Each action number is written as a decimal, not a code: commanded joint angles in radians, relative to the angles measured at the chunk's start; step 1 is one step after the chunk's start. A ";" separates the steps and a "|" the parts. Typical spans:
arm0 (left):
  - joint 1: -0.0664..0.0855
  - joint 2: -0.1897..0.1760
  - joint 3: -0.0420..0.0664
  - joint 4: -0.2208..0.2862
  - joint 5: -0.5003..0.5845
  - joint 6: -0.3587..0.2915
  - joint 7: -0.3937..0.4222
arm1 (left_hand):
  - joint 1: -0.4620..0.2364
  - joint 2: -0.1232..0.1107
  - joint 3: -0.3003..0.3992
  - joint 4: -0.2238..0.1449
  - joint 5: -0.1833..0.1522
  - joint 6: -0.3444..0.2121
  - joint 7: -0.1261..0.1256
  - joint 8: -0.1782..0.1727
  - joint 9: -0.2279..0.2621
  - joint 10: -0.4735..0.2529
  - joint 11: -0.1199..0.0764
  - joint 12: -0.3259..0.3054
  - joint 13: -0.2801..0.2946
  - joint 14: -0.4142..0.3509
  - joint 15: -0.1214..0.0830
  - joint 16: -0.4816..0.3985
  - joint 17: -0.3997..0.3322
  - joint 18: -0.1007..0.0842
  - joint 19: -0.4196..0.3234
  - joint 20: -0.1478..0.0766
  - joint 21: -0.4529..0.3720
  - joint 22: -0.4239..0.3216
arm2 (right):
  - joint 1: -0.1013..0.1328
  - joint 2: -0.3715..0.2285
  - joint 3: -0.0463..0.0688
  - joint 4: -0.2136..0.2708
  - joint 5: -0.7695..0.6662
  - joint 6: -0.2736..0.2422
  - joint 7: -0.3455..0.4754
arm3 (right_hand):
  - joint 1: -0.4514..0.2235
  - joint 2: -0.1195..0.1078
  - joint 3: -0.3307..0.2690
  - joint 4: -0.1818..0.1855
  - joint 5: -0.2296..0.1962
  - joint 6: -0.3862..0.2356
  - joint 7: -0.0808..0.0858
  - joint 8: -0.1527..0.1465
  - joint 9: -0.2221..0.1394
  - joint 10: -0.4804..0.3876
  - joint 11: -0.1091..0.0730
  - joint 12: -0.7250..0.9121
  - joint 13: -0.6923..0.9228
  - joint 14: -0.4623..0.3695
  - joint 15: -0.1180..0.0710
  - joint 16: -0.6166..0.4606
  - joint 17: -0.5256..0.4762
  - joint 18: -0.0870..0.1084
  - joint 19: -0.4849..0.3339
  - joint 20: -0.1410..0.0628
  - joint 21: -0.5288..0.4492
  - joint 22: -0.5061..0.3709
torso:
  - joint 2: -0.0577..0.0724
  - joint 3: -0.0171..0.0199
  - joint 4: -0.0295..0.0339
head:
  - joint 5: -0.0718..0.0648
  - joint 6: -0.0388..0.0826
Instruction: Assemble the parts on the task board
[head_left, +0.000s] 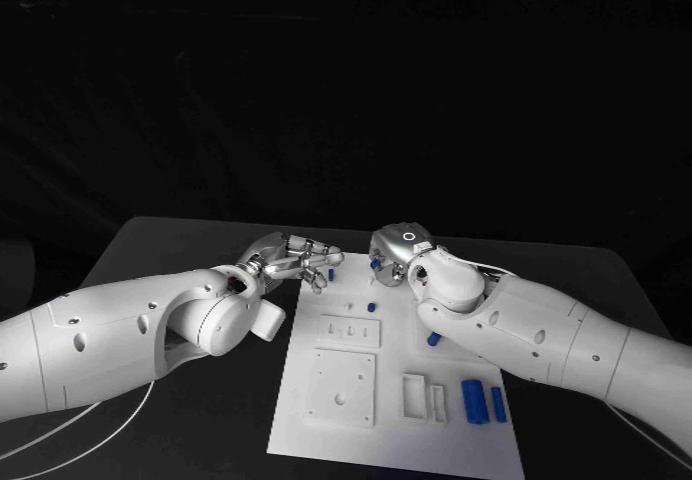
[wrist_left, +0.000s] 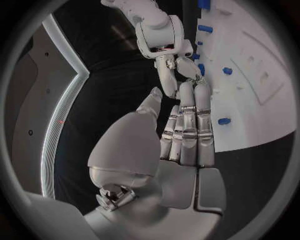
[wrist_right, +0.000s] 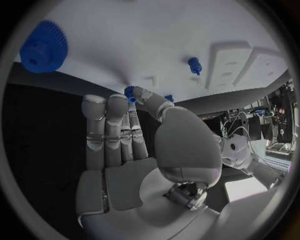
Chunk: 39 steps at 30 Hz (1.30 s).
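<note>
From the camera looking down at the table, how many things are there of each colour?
Blue parts: 6 in plain sight; more may be hidden by the arms
Silver hands: 2, the left hand and the right hand
White task board: 1
Total: 9
</note>
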<state>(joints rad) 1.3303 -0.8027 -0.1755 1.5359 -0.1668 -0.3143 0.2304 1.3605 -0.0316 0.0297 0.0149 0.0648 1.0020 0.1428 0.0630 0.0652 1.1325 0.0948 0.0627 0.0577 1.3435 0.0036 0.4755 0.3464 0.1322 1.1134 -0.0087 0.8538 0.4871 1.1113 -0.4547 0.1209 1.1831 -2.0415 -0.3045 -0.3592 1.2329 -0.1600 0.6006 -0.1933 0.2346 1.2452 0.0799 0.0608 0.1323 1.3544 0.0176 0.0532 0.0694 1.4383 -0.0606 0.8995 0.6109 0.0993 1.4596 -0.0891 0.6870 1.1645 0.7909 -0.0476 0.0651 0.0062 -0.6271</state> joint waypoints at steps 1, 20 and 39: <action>0.002 0.002 0.001 0.001 -0.003 0.015 0.004 | 0.000 0.000 0.000 -0.002 0.003 -0.008 0.000 0.000 0.000 -0.006 0.002 -0.004 0.001 0.002 0.003 -0.005 0.001 0.014 0.009 0.000 0.006 -0.001 | -0.003 0.001 -0.002 0.001 0.006 0.021 0.012 | 0.009 0.002 -0.003 0.001 -0.007 -0.001 -0.001 0.003 0.001 -0.004 0.004 0.007 -0.001 -0.002 -0.004 -0.004 0.001 0.008 0.026 0.000 -0.005 0.002 | -0.001 -0.0008 -0.0008 | 0.001 -0.002; 0.003 0.002 0.001 -0.017 -0.003 0.011 0.001 | 0.000 -0.003 0.000 -0.002 0.003 -0.011 0.001 0.000 0.000 -0.010 0.004 -0.004 0.001 -0.001 0.005 -0.008 0.000 0.014 0.006 0.001 0.008 -0.007 | -0.003 -0.007 -0.007 -0.003 0.017 -0.046 -0.004 | 0.062 -0.103 -0.196 0.089 -0.187 -0.232 -0.015 0.003 -0.068 -0.301 0.083 0.006 -0.009 0.011 0.048 -0.117 -0.065 0.064 0.045 0.053 -0.303 -0.184 | 0.000 0.0006 -0.0027 | 0.000 0.007; 0.005 -0.008 0.001 -0.032 -0.001 0.002 0.004 | 0.004 -0.010 0.005 0.002 0.003 -0.013 0.000 0.000 0.000 -0.016 0.005 -0.004 0.001 0.003 0.010 -0.071 -0.031 0.011 0.026 0.006 -0.055 -0.072 | 0.002 -0.222 0.041 0.143 0.311 -0.175 0.196 | -0.003 -0.077 0.074 0.042 -0.076 -0.114 0.026 0.002 -0.066 -0.085 0.036 0.006 -0.007 0.002 0.021 -0.034 -0.015 0.027 0.010 0.027 -0.087 0.002 | -0.015 0.0084 -0.0301 | -0.003 0.026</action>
<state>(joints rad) 1.3334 -0.8106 -0.1756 1.5013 -0.1668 -0.3153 0.2280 1.3605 -0.0316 0.0297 0.0149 0.0647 0.9949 0.1428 0.0630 0.0652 1.1217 0.0983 0.0627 0.0577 1.3414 0.0130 0.4103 0.3168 0.1304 1.1316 -0.0019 0.8023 0.4175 1.1137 -0.6741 0.1610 1.3178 -1.8269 -0.4694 -0.2342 1.2434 -0.2394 0.6832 -0.1584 0.1642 1.1398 0.1065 0.0636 0.0671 1.2671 0.0552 0.0602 0.0617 1.4312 -0.0400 0.8631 0.5943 0.1282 1.4552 -0.0658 0.5888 1.1621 0.7802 -0.0421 0.0436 0.0023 -0.6032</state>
